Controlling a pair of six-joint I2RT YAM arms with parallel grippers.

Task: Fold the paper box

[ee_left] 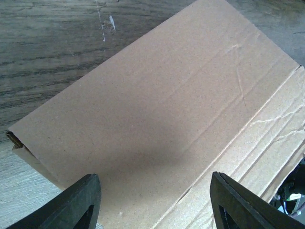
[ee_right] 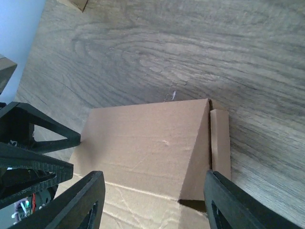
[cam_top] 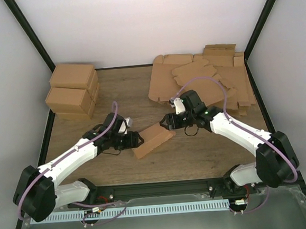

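The paper box point(cam_top: 153, 140) lies on the table between the two arms, a plain brown cardboard piece with its lid panel raised at a slant. My left gripper point(cam_top: 138, 140) is open at its left end; the left wrist view shows the box's flat panel point(ee_left: 167, 119) filling the space between the spread fingers. My right gripper point(cam_top: 166, 122) is open at its right end; the right wrist view shows the slanted lid point(ee_right: 143, 143) and a narrow side flap point(ee_right: 220, 143) between the fingers. Neither gripper holds the box.
Several flat cardboard blanks point(cam_top: 203, 78) lie heaped at the back right. Stacked closed brown cartons point(cam_top: 72, 90) stand at the back left. Black frame posts edge the table, and a metal rail point(cam_top: 150, 207) runs along the near edge.
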